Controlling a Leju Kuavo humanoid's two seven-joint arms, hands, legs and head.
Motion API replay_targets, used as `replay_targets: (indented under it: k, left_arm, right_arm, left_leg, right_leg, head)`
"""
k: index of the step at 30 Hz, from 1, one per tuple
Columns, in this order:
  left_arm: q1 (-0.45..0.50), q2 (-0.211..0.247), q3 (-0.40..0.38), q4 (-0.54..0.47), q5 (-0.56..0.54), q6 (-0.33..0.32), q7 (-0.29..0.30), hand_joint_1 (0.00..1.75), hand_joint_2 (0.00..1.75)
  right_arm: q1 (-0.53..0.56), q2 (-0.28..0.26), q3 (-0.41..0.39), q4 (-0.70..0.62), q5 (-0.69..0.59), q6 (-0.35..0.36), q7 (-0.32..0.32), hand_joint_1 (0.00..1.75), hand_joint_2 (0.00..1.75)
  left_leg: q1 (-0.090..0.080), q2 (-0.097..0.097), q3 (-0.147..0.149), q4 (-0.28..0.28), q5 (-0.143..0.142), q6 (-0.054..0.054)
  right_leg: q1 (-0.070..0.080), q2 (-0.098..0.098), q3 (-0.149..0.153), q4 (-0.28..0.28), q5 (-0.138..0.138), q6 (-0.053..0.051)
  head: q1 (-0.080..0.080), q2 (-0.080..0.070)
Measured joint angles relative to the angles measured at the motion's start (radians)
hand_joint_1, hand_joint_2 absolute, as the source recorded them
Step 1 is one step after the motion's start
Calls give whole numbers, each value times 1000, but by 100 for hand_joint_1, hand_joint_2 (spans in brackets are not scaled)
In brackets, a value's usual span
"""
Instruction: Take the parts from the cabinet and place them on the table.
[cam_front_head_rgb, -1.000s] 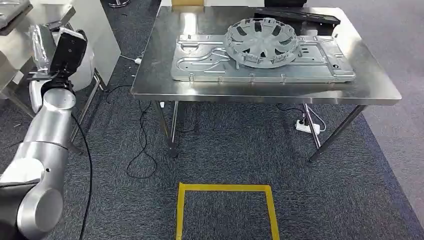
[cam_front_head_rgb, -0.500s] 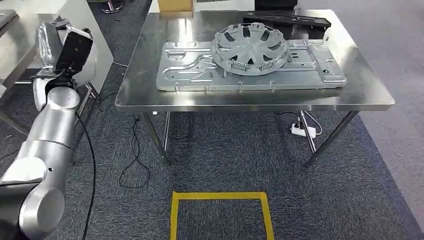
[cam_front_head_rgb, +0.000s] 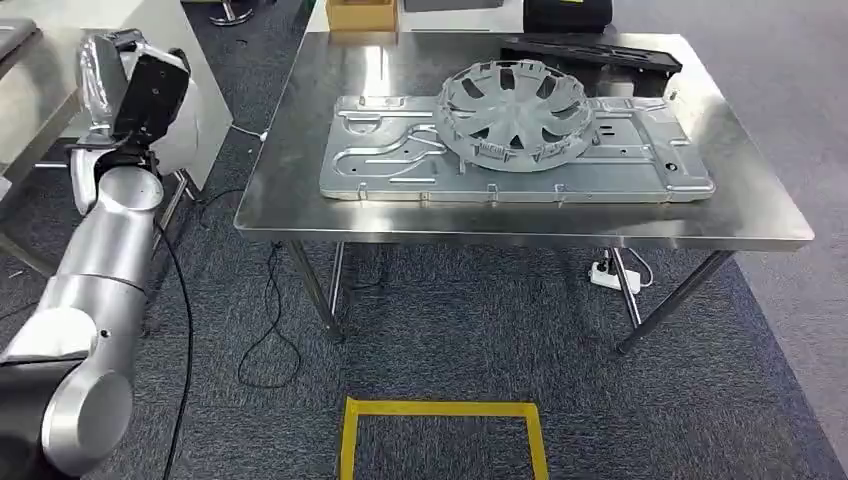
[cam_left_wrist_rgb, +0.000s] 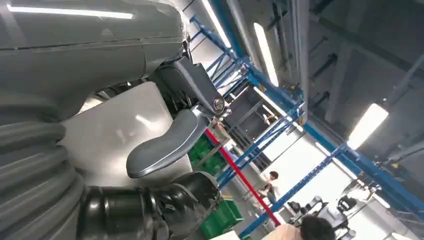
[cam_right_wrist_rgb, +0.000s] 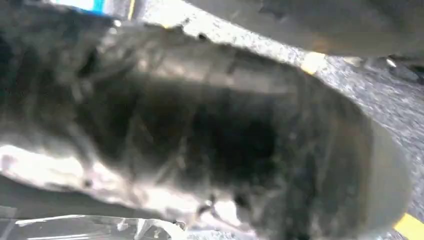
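My left hand (cam_front_head_rgb: 143, 92) is raised at the far left, beside the steel table (cam_front_head_rgb: 520, 240). It holds a pale grey part (cam_front_head_rgb: 97, 62) against its far side. In the left wrist view the thumb (cam_left_wrist_rgb: 165, 145) lies across that grey part (cam_left_wrist_rgb: 110, 135), with dark fingers (cam_left_wrist_rgb: 165, 205) curled on the opposite side. On the table lie a flat stamped metal plate (cam_front_head_rgb: 400, 170), a round spoked grey part (cam_front_head_rgb: 515, 100) resting on it, and a long black part (cam_front_head_rgb: 590, 50) at the back. The right wrist view is blurred, with a dark wrapped shape (cam_right_wrist_rgb: 200, 140) close to the camera; how the right hand stands is unclear.
A white cabinet (cam_front_head_rgb: 195, 90) stands left of the table, near my left arm. Cables (cam_front_head_rgb: 270, 300) and a power strip (cam_front_head_rgb: 610, 277) lie on the carpet under the table. A yellow tape square (cam_front_head_rgb: 445, 407) marks the floor in front. A cardboard box (cam_front_head_rgb: 360, 14) sits behind the table.
The whole picture has shifted, so the camera moved; the table sits a little differently in view. My left hand stays raised with the grey part, slightly higher in the picture.
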Motion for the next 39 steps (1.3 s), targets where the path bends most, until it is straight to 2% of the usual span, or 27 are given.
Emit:
replay_targets:
  k: [1, 2, 3, 5, 6, 7, 8, 10, 11, 12, 13, 15, 16, 17, 19, 21, 22, 25, 26, 27, 30, 31, 32, 33, 36, 37, 39]
  left_arm:
    - [-1, 0, 0, 0, 0, 0, 0, 175, 175]
    - [-2, 0, 0, 0, 0, -2, 2, 175, 175]
    - [0, 0, 0, 0, 0, -2, 2, 175, 175]
    - [-1, -2, -1, 0, 0, -2, 1, 175, 175]
    - [0, -2, -1, 0, 0, -2, 1, 175, 175]
    - [-1, -2, -1, 0, 0, -2, 1, 175, 175]
    - [-1, -2, -1, 0, 0, -2, 1, 175, 175]
    - [5, -2, -1, 0, 0, -2, 2, 175, 175]
    - [9, -2, -1, 0, 0, -2, 2, 175, 175]
    - [11, -2, -1, 0, 0, -2, 2, 175, 175]
    - [10, -2, -1, 0, 0, -2, 2, 175, 175]
    - [7, -2, -1, 0, 0, -2, 2, 175, 175]
    - [4, -2, -1, 0, 0, -2, 2, 175, 175]
    - [1, -2, -1, 0, 0, -3, 3, 175, 175]
    - [-2, -2, -1, -1, 0, -3, 2, 175, 175]
    - [-4, -2, -1, -1, 0, -3, 2, 175, 175]
    - [-10, -2, -1, -1, 0, -3, 2, 175, 175]
    - [-10, -2, -2, -1, 0, -3, 2, 175, 175]
    - [-6, -4, -2, -1, 0, -5, 2, 175, 175]
    - [-1, -5, -2, -1, 0, -5, 2, 175, 175]
    - [1, -6, -2, -1, 0, -6, 4, 175, 175]
    - [1, -6, -2, -1, 0, -6, 4, 175, 175]
    - [1, -6, -2, 0, 0, -6, 4, 175, 175]
    - [3, -6, -2, 0, 0, -6, 5, 175, 175]
    - [7, -10, -5, 0, 0, -7, 5, 175, 175]
    - [5, -10, -6, 0, -1, -8, 4, 175, 175]
    - [5, -10, -6, 2, -3, -7, 5, 175, 175]
  right_arm:
    - [-1, 0, 0, 1, 0, 1, 0, 0, 0]
    - [-3, 0, 0, 1, 0, 1, 0, 0, 0]
    - [-3, 0, 0, 1, 0, 1, 0, 0, 0]
    - [-3, 0, 0, 1, -1, 1, 0, 0, 0]
    - [-3, 0, 0, 1, -1, 0, 0, 0, 0]
    - [-3, 0, 0, 1, -1, 0, -1, 0, 0]
    - [-3, 0, 0, 0, 0, 0, -1, 0, 0]
    - [-3, 0, 0, 1, 0, 0, -2, 0, 0]
    - [-3, 0, 0, 1, 0, 0, -2, 0, 0]
    - [-3, 0, 0, 1, 0, 0, -2, 0, 0]
    - [-2, 0, 0, 1, 0, 0, -2, 0, 0]
    - [-2, 1, 0, 1, 0, 0, -2, 0, 0]
    - [-3, 4, 0, 2, 0, 1, -2, 0, 0]
    - [-7, 4, 0, 2, 0, 1, -2, 0, 0]
    - [-6, 4, 0, 2, 0, 1, -2, 0, 0]
    - [-6, 3, 0, 2, 0, 1, -2, 0, 0]
    - [-6, 3, 0, 2, 0, 1, -2, 0, 0]
    - [-6, 3, 0, 2, 0, 1, -3, 0, 0]
    - [-5, 3, 0, 2, 0, 1, -3, 0, 0]
    - [-4, 3, 0, 2, 0, 1, -3, 0, 0]
    - [-3, 2, 0, 2, 0, 0, -5, 0, 0]
    - [-2, 2, 0, 2, 0, 1, -5, 0, 0]
    - [-4, 2, 0, 2, 0, 1, -6, 0, 0]
    - [-4, 2, 0, 2, 0, 0, -6, 0, 0]
    - [-3, 2, 0, 2, 0, 0, -6, 0, 0]
    - [-4, 2, 0, 2, 0, 0, -6, 0, 0]
    - [-5, 2, 0, 2, 0, 0, -6, 0, 0]
  left_leg:
    - [-1, -2, 5, 10, -6, -9]
    - [-6, -3, -2, 7, -10, -16]
    - [-3, -5, 6, 9, -12, -22]
    - [3, -4, 3, 14, -13, -27]
    - [5, -1, -13, 58, -7, -28]
    - [5, -1, -52, 127, -9, -28]
    - [4, -1, -101, 203, -31, -29]
    - [2, -1, -188, 313, -105, -28]
    - [1, -1, -208, 320, -116, -25]
    - [0, -1, -209, 292, -98, -19]
    - [-4, -1, -194, 230, -49, -10]
    - [-20, 1, -140, 66, 86, 17]
    - [-32, 0, -135, 28, 93, 28]
    - [-33, 0, -132, 25, 67, 25]
    - [-35, -1, -119, 5, 87, 31]
    - [-29, 2, -86, -9, 95, 40]
    - [-28, 2, -81, -9, 93, 42]
    - [-28, 2, -79, -7, 84, 45]
    - [-27, 1, -78, -5, 80, 44]
    - [-26, -2, -74, -4, 75, 41]
    - [-20, -2, -60, 14, 49, 26]
    - [-21, -3, -59, 20, 43, 20]
    - [-22, -3, -65, 23, 39, 13]
    - [-23, -3, -65, 23, 34, 6]
    - [-18, -2, -59, 44, 23, -7]
    - [-16, -2, -72, 80, 10, -9]
    - [-15, -2, -148, 217, -47, -16]
  right_leg:
    - [13, 1, -4, -10, -46, -11]
    - [14, -2, 1, 0, -27, -25]
    - [15, 0, 0, 0, -29, -35]
    - [17, 2, 15, -2, -31, -49]
    - [18, 2, 23, -7, -35, -55]
    - [20, 2, 30, -10, -39, -62]
    - [21, 3, 35, -10, -45, -67]
    - [29, 6, 51, -10, -59, -73]
    - [33, 7, 60, -10, -67, -74]
    - [37, 8, 70, -9, -74, -76]
    - [41, 9, 82, -9, -81, -76]
    - [44, 9, 102, -12, -95, -76]
    - [48, 11, 106, -8, -100, -71]
    - [44, 12, 104, -13, -105, -65]
    - [45, 8, 109, 5, -90, -53]
    - [41, 6, 112, 18, -109, -47]
    - [41, 6, 94, 56, -135, -43]
    - [34, 6, -29, 246, -221, -26]
    - [31, 5, -54, 270, -221, -24]
    - [27, 4, -57, 252, -195, -19]
    - [19, 2, 21, 27, -32, -10]
    - [23, 3, 22, 11, -61, -13]
    - [29, 1, 22, 8, -95, -31]
    - [28, 0, 29, 3, -62, -40]
    - [27, 1, 51, -5, -64, -63]
    - [28, 2, 59, -7, -67, -67]
    - [29, 3, 67, -7, -75, -75]
  head:
    - [-1, 0]
    - [-2, 0]
    - [-1, 0]
    - [-2, 0]
    - [-2, 0]
    - [-3, 0]
    - [-3, 0]
    - [-3, 0]
    - [-3, 0]
    - [-3, 0]
    - [-3, 0]
    - [-2, 0]
    - [-2, 0]
    - [-2, 0]
    - [-2, 0]
    - [-2, 0]
    - [-1, 0]
    - [-2, 0]
    - [-2, 0]
    - [-2, 0]
    - [-2, 0]
    - [-2, 0]
    - [-3, 0]
    - [-2, 0]
    - [-2, 0]
    - [-2, 0]
    - [-3, 0]
